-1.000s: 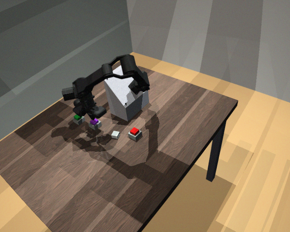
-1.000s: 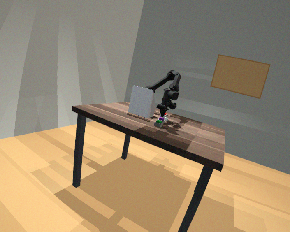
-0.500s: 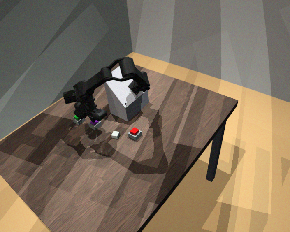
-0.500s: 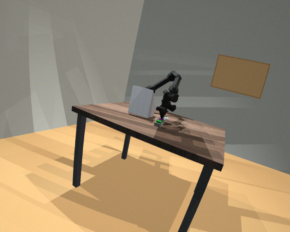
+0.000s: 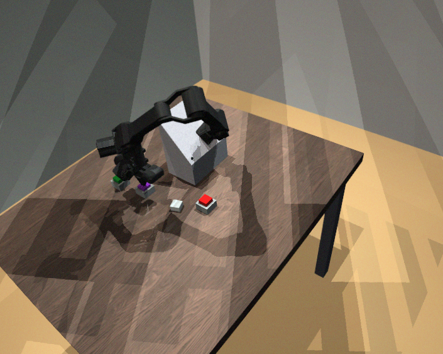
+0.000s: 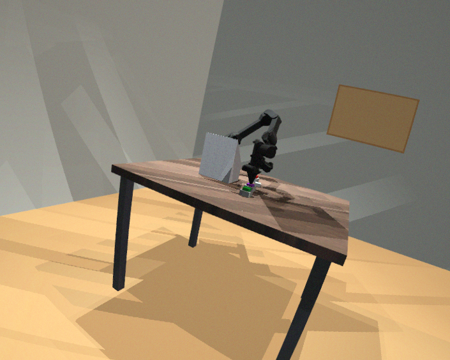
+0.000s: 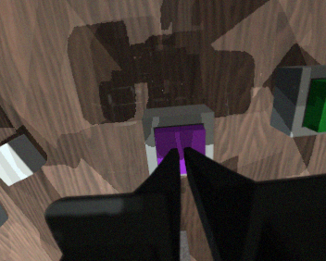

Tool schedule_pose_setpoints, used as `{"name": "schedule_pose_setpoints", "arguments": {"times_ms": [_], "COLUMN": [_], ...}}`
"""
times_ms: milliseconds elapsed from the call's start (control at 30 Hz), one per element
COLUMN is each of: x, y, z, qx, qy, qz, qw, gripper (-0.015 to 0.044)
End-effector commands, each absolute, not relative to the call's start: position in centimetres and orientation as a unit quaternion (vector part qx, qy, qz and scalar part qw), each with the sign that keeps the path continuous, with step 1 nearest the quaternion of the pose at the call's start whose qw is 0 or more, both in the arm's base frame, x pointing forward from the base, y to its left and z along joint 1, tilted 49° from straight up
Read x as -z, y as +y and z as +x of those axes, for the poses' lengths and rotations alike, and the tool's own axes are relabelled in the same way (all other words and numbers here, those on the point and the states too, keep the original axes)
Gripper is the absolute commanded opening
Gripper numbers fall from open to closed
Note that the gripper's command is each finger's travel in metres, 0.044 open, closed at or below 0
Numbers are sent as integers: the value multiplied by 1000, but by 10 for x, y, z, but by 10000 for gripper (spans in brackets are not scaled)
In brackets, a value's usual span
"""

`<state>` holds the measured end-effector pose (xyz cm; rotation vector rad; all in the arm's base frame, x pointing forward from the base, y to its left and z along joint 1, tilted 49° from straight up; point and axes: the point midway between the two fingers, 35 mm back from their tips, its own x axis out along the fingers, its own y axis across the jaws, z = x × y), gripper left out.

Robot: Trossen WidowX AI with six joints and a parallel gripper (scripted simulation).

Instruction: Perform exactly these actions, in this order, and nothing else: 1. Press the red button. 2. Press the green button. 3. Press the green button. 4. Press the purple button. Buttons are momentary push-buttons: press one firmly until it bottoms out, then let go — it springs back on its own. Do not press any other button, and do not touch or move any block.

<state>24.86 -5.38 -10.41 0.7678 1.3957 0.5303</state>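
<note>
My gripper [image 5: 143, 184] [image 6: 251, 182] [image 7: 181, 154] is shut and empty, pointing down. Its tips are at the purple button [image 5: 141, 187] [image 6: 249, 185] [image 7: 167, 139], touching or just above the cap; I cannot tell how far the cap is down. The green button [image 5: 117, 179] [image 6: 247, 189] [image 7: 324, 106] stands beside it, at the right edge of the wrist view, with no finger on it. The red button [image 5: 205, 199] [image 6: 257, 176] stands up in its grey housing, away from the gripper. Part of the purple housing is hidden behind the fingers.
A small white block [image 5: 176, 205] [image 6: 258, 184] [image 7: 11, 164] lies between the purple and red buttons. A large pale angular box [image 5: 179, 164] [image 6: 217, 156] stands behind the buttons, close to the arm. The wooden table [image 5: 198, 274] [image 6: 294, 216] carries everything.
</note>
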Motion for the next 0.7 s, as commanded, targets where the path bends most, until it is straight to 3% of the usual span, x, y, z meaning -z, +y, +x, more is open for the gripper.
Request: {"name": "schedule_pose_setpoints", "arguments": {"times_ms": [0, 133, 333, 600, 667], "x": [87, 85, 23, -94, -122], "y": [-74, -76, -58, 10, 32], "z": [245, 245, 273, 286, 280], "qx": [-233, -233, -213, -212, -220], "qy": [618, 619, 626, 622, 620], "qz": [340, 340, 332, 333, 337], "qw": [669, 669, 673, 675, 673], "gripper": [20, 20, 177, 387, 400]}}
